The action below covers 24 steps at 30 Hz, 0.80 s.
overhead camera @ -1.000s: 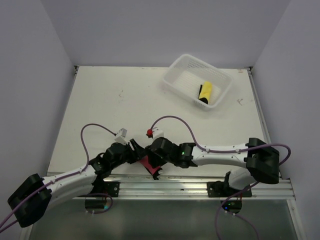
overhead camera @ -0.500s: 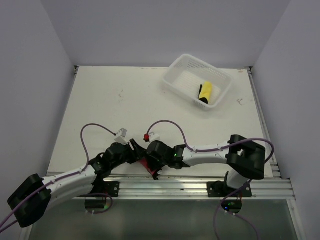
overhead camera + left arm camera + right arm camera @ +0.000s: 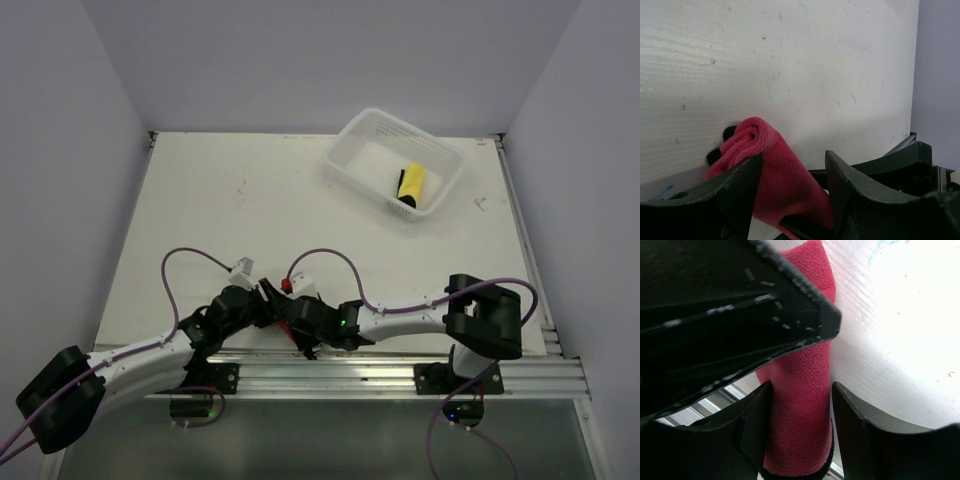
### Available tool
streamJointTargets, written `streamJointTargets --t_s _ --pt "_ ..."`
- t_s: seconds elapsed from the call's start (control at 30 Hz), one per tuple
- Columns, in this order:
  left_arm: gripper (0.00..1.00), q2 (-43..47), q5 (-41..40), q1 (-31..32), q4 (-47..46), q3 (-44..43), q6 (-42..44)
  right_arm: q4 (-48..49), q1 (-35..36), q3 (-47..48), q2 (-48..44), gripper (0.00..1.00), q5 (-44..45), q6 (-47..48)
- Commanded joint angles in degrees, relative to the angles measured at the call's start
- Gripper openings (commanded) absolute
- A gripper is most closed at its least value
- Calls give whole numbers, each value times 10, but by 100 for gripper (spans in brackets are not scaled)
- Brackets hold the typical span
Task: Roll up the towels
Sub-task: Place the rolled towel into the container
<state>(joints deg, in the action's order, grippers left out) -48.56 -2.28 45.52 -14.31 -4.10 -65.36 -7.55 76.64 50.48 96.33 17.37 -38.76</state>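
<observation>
At the near edge of the flat white table (image 3: 250,200), the left gripper (image 3: 792,165) and the right gripper (image 3: 800,390) both have one rolled red cloth towel (image 3: 757,137) between their jaws.

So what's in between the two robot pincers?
A rolled red towel. Each wrist view shows it filling the gap between the fingers of the left pincer and of the right pincer. From above, the arms hide most of it.

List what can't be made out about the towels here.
- Red towel: top view, almost all hidden under the arms.
- Left tool: left wrist view, grip on the towel unclear; bottom edge cuts it off.
- Dark item beside yellow towel in basket: top view, too small.
</observation>
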Motion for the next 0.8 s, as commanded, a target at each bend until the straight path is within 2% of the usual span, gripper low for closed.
streamJointTargets --t_s 0.0,0.2,0.43,0.5,0.63,0.77 --pt "60 -36 -28 0 39 20 20 -58 22 10 28 54 42 -5" --pt "60 -65 -29 -8 19 14 25 -73 36 7 33 53 62 -16" --pt "61 -92 5 -63 14 -25 66 -101 54 30 54 50 86 -18" --pt "61 -100 15 -76 13 -35 80 -108 58 37 62 47 94 -23" --pt "61 -101 20 -96 23 -60 95 -120 57 44 70 32 101 -27" --pt "61 -87 43 -106 39 -89 104 -130 57 53 78 12 98 -29"
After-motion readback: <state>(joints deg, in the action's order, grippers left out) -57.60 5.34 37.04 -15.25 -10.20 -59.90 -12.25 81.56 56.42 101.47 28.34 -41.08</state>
